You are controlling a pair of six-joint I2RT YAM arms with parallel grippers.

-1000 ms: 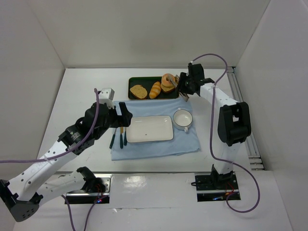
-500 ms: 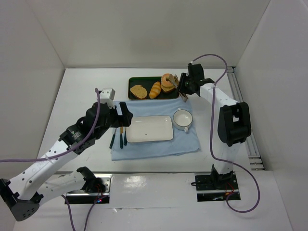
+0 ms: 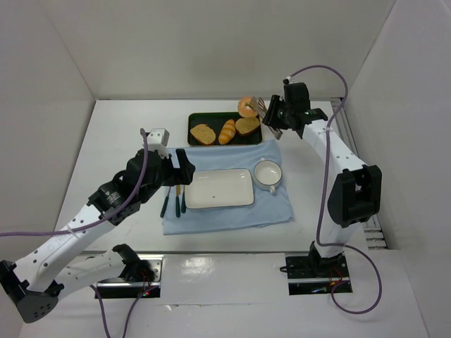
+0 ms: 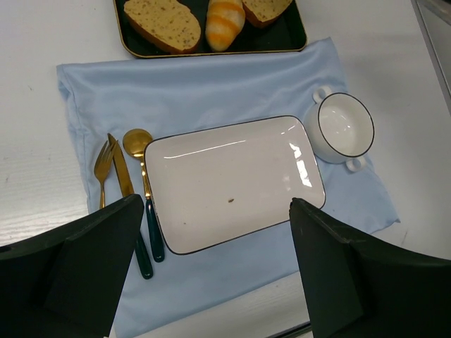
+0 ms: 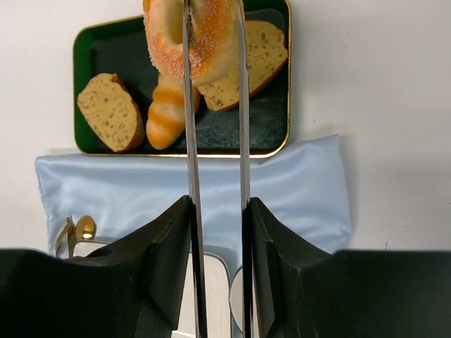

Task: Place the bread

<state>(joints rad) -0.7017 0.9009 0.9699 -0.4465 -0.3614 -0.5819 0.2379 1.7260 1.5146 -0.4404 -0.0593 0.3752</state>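
Above the tray (image 5: 276,127), bread (image 5: 211,44) between right fingers (image 5: 189,141)

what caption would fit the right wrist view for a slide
Right claw shut on the bread, held over the green tray of toast slices and a roll

The right pincer (image 5: 213,42) clamps the bread (image 5: 163,42), held above the dark green tray (image 5: 232,130).

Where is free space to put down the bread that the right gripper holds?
The white plate is bare, between the cutlery on its left and the bowl on its right. The cloth strip between tray and plate is bare too. The tray is crowded: two toasts and a roll.
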